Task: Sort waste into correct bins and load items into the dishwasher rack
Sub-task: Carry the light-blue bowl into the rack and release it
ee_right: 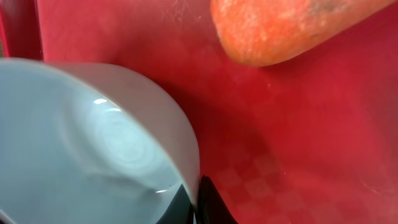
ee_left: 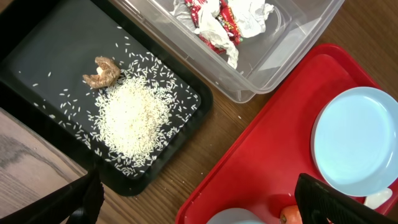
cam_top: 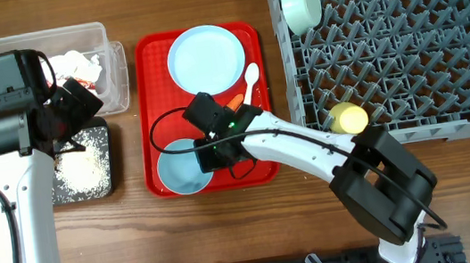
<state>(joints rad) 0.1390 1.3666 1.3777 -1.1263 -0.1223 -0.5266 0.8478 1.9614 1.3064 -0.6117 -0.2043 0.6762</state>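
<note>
My right gripper [cam_top: 210, 148] is shut on the rim of a light-blue bowl [cam_top: 181, 169] on the red tray [cam_top: 147, 70]; the right wrist view shows the fingers [ee_right: 196, 200] pinching the bowl's wall [ee_right: 81, 143]. The orange carrot [ee_right: 286, 28] lies just beyond the bowl. The plate [cam_top: 205, 59] and white spoon [cam_top: 250, 80] are also on the tray. My left gripper [ee_left: 199, 208] is open and empty, above the gap between the black tray [ee_left: 50, 50] and the red tray. Rice [ee_left: 134, 118] and a brown scrap [ee_left: 102, 71] lie in the black tray. Crumpled paper [ee_left: 224, 22] lies in the clear tub [ee_left: 273, 68].
The grey rack [cam_top: 404, 48] stands at the right. It holds the second bowl [cam_top: 300, 5] at its far left corner and the yellow cup [cam_top: 347, 118] near its front left edge. The right arm stretches from the table's front right to the red tray.
</note>
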